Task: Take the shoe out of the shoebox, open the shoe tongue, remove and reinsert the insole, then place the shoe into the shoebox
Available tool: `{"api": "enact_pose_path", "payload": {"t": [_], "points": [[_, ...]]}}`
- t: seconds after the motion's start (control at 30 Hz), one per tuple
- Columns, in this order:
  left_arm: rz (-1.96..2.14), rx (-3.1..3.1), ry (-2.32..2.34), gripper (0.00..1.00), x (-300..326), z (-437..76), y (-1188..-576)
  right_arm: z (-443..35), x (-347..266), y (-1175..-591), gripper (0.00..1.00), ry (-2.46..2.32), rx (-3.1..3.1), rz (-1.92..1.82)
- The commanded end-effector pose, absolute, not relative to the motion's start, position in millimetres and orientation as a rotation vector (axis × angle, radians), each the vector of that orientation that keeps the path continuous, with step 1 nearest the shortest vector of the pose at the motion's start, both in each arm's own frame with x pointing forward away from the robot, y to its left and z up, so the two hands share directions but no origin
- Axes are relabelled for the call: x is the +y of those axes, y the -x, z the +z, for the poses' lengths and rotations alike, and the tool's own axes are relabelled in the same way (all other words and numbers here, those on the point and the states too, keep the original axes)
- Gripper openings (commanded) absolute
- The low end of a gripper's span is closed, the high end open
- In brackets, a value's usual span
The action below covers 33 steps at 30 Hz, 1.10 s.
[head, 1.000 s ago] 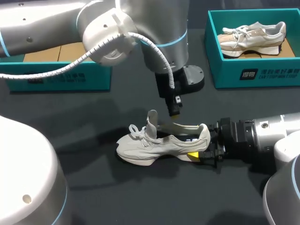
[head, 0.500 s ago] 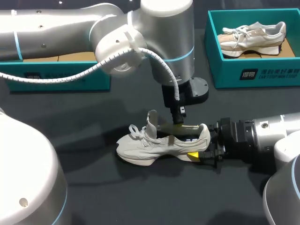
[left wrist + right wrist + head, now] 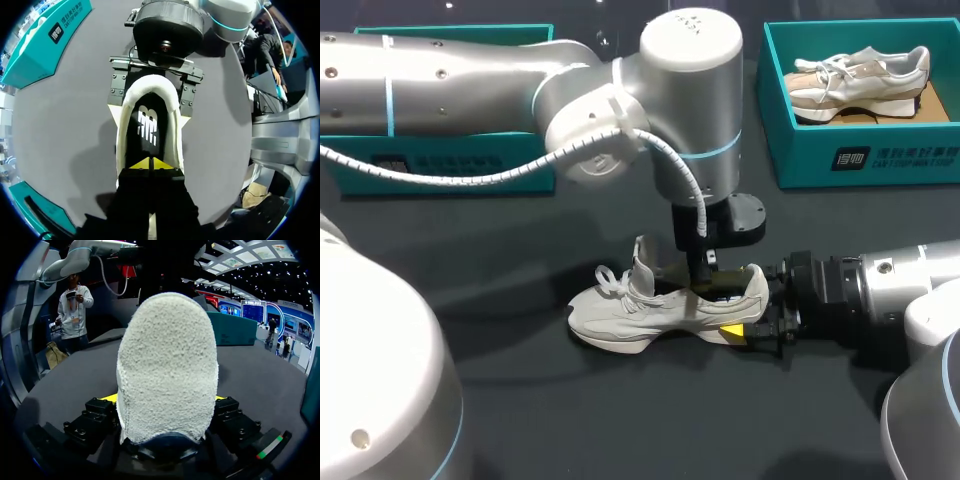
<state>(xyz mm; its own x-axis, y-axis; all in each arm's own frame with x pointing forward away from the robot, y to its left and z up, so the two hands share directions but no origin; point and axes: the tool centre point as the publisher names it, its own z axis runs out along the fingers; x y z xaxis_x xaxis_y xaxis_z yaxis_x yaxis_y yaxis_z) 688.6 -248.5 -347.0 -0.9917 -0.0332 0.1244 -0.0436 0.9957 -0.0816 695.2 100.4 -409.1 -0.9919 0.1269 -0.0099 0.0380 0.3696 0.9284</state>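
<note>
Because my right gripper (image 3: 756, 308) clamps the shoe (image 3: 650, 305) at its heel for stability, my left gripper (image 3: 150, 163), tips apparently pinched on the insole (image 3: 147, 125), can seat it inside.

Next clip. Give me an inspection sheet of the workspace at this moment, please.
Surface: dark table, matte.
Job's things: pale shoe upright on the table; black insole inside it; teal shoebox at far right holds a second shoe.
Clutter: another teal box at far left.
Grippers: left gripper tips together, down in the shoe's opening; right gripper clamped on the heel.
Cables: white coiled cable along the left arm.
Surroundings: people nearby, lit exhibition hall beyond the table.
</note>
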Motion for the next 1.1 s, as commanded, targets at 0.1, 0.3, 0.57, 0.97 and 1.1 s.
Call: {"api": "enact_pose_path", "payload": {"t": [0.1, 0.3, 0.57, 0.97, 1.1], "points": [[0.108, -2.991, -0.049, 0.00, -244.8, -358.0, -687.3, -408.6, 100.6, -694.9, 0.00, -0.154, 2.535, 1.708], [0.092, -2.979, -0.007, 0.00, -226.9, -363.8, -678.8, -408.6, 100.6, -694.9, 0.00, -0.154, 2.535, 1.708], [0.071, -2.955, 0.037, 0.00, -209.8, -377.2, -670.9, -408.6, 100.6, -694.9, 0.00, -0.154, 2.535, 1.708], [0.072, -3.007, 0.057, 0.22, -208.5, -387.8, -661.7, -408.6, 100.6, -694.9, 0.00, -0.154, 2.535, 1.708], [0.072, -3.047, 0.063, 0.31, -209.1, -394.1, -661.6, -408.6, 100.6, -694.9, 0.00, -0.154, 2.535, 1.708]]}}
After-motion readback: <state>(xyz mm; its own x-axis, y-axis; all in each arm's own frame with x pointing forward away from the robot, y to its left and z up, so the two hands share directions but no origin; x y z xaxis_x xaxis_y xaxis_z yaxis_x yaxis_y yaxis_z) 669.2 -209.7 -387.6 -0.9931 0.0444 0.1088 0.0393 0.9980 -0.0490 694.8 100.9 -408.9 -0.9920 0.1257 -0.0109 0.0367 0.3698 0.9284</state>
